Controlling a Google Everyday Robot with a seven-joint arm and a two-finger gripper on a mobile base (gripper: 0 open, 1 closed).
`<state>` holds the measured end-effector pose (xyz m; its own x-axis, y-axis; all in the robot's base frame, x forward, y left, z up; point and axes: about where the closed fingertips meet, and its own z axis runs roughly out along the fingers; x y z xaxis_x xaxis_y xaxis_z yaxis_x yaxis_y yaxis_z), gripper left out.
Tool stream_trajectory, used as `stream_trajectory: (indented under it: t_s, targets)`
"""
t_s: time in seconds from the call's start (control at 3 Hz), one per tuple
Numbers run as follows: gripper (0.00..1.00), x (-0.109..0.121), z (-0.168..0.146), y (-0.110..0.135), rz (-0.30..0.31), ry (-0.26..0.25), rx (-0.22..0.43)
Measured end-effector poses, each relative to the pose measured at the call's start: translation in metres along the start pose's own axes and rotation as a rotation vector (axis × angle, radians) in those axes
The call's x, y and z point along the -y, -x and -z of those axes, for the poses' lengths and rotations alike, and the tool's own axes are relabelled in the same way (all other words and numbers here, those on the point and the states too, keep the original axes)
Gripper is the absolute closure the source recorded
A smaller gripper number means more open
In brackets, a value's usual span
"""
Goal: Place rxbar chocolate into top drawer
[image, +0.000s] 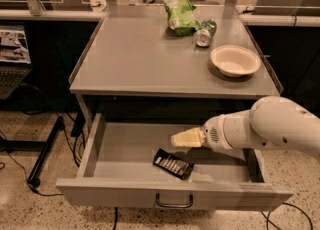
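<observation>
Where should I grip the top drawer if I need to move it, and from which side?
Take the wire handle centred on the front panel of the top drawer, coming straight in from the front. It is the only part that juts from the flat panel, and its bar runs level, so close over and under it. The gripper hangs over the open drawer, near the rxbar chocolate.

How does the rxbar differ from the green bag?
The rxbar chocolate is small, flat and black; the green bag is larger and crinkled. The rxbar chocolate lies in the open top drawer; the green bag sits on the tabletop. Neither is held: the gripper hovers over the drawer.
</observation>
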<state>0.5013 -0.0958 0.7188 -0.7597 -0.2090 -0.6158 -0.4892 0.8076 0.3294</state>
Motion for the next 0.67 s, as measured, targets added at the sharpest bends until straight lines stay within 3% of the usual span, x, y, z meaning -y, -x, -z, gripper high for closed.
stream_trajectory:
  t_s: [0.67]
  targets:
    - [0.0,-0.0001,0.0,0.0,0.0,0.0,0.0]
